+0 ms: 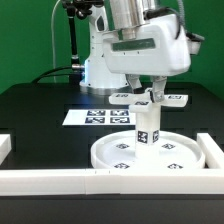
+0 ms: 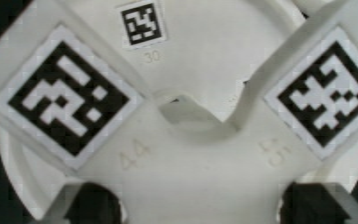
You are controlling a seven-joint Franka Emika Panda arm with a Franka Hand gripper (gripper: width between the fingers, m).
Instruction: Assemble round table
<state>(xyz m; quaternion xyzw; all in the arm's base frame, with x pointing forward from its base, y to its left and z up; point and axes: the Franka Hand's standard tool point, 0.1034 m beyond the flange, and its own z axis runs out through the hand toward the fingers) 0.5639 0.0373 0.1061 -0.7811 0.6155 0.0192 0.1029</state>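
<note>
at the centre of the exterior view, the gripper is reaching down over the leg, a short upright post that is standing on the disc in the lower right of the frame. the jaws are sitting on either side of a piece on the leg's top and appear to be gripping it, though the contact itself is too small to confirm. between them, just right of centre, that small tagged white piece is sitting on top of the leg, probably the cross-shaped one. the marker board is lying flat left of the leg, and white border bars are running along the lower edge.

judging from this, the main risk is the cross-shaped piece going on tilted: if it is turning or pressing down off-axis, it could bind on the leg or drag the disc sideways against the bars. a loose hold on smooth plastic could also let the piece slip or spin between the jaws.

everything of the table is looking like hard, matte white plastic with crisp black-and-white square tags. in the wrist view, the cross-shaped piece is filling the frame with angled facets carrying large tags, and two dark rounded pads are showing at the lower edge. the disc is flat, round and low-rimmed.
</note>
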